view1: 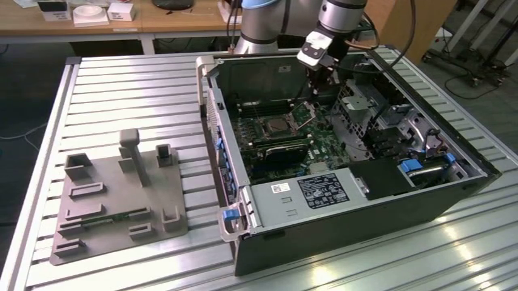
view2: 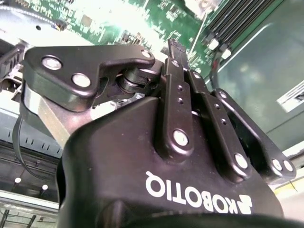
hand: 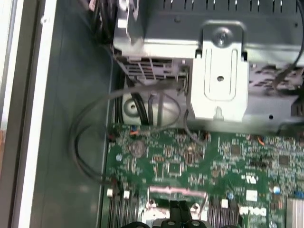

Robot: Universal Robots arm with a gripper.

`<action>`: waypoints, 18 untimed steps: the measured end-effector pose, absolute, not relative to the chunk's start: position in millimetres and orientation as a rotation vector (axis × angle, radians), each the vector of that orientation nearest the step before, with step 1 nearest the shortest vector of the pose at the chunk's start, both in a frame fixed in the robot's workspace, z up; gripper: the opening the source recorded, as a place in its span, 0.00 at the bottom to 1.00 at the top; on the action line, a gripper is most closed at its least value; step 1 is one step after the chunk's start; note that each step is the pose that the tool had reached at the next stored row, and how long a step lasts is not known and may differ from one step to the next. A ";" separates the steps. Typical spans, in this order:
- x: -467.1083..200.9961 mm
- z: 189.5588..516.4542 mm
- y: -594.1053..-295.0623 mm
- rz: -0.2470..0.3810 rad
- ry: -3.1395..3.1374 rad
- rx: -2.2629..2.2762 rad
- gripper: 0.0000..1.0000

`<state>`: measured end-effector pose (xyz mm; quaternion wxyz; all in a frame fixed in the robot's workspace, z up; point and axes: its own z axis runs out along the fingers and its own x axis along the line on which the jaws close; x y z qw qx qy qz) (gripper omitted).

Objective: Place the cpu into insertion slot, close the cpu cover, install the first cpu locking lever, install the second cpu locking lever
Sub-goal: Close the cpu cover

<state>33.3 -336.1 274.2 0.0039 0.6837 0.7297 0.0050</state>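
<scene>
Jaws: the gripper [view1: 314, 96] has its fingers drawn together, with no gap between the tips in the second wrist view [view2: 174, 47]. Nothing is pinched there.
Gripper position: reaching down inside the open computer case [view1: 348, 230], just beside the raised cover.
Fingertips: in the first wrist view [hand: 178, 209] the dark tips are in view at the picture's bottom edge. They sit at a pale metal strip [hand: 161, 191]; what part that strip belongs to is hard to make out.
Cpu [view1: 279, 126]: a silvery square lying flat in the insertion slot [view1: 261, 129], apart from the gripper.
Cpu cover [view1: 304, 109]: a thin metal frame standing tilted up on the slot's side nearer the gripper, not closed. Contact with the fingers cannot be judged.
Levers: too small to tell.
Circuit board [hand: 190, 152]: green, spread around the slot.
Memory slots [view2: 232, 23]: long and dark, partly hidden behind the gripper body.
Bracket [hand: 218, 80]: grey sheet metal above the board, with dark cables [hand: 85, 142] looping beside it.
Table [view1: 130, 79]: slatted metal, carrying the case and a grey fixture plate [view1: 113, 200] at the exterior view's left.
</scene>
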 end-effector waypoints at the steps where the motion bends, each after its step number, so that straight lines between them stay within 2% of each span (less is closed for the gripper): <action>1: 35.6 273.6 -336.0 0.016 2.287 2.143 0.10; 18: 56.5 263.3 -334.8 0.015 2.287 2.143 0.10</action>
